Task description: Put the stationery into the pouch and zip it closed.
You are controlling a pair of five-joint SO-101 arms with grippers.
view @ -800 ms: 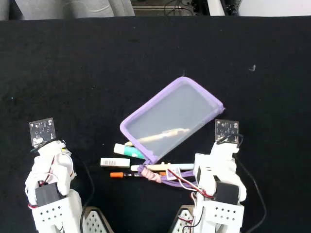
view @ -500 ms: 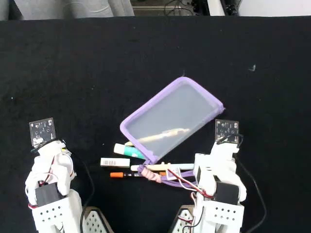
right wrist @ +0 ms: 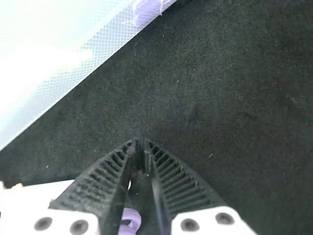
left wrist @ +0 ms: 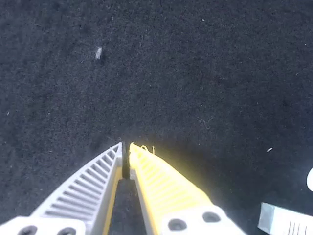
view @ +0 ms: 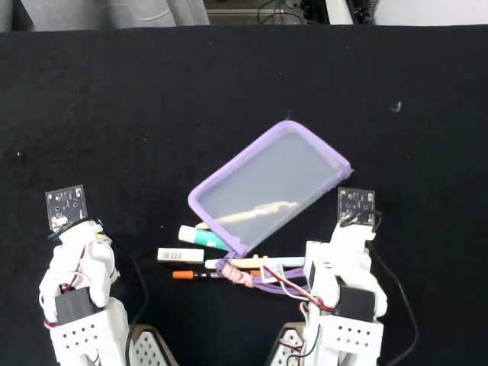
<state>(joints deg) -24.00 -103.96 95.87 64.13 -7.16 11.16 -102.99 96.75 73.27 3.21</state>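
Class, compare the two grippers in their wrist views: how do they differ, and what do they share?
The left gripper has one white finger and one yellow; the right gripper has two black ones. The left gripper is over bare black cloth; the right gripper has the pouch close by. Both are shut.

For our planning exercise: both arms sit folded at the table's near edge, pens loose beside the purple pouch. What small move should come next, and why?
Probably the left gripper should open and reach toward the orange pen. Both it and the right gripper are shut on nothing, and that pen lies loose outside the pouch, towards the left arm.
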